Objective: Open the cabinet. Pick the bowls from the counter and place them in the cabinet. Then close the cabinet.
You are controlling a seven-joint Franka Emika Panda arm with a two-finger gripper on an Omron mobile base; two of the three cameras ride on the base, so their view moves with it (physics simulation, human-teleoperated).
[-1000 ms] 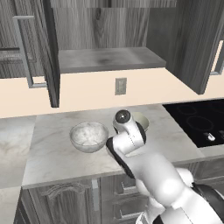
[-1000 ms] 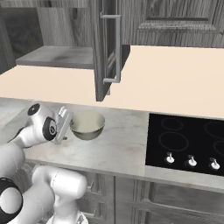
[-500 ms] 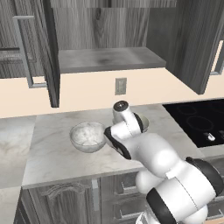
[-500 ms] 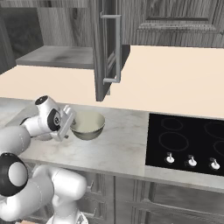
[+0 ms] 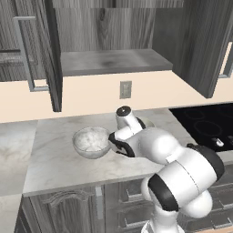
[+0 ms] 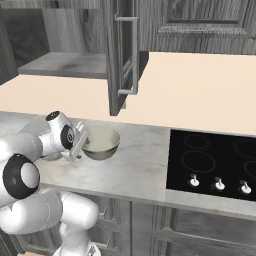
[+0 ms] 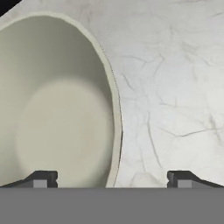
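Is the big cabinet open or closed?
Open. Both doors of the cabinet stand swung outward, and its bare grey shelf shows inside.

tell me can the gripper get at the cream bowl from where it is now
Probably yes. The gripper is open right over the cream bowl, one fingertip inside and the other outside its rim, above the counter. Nothing sits between them.

Arm [image 5: 159, 150] low, folded; jaws wide apart
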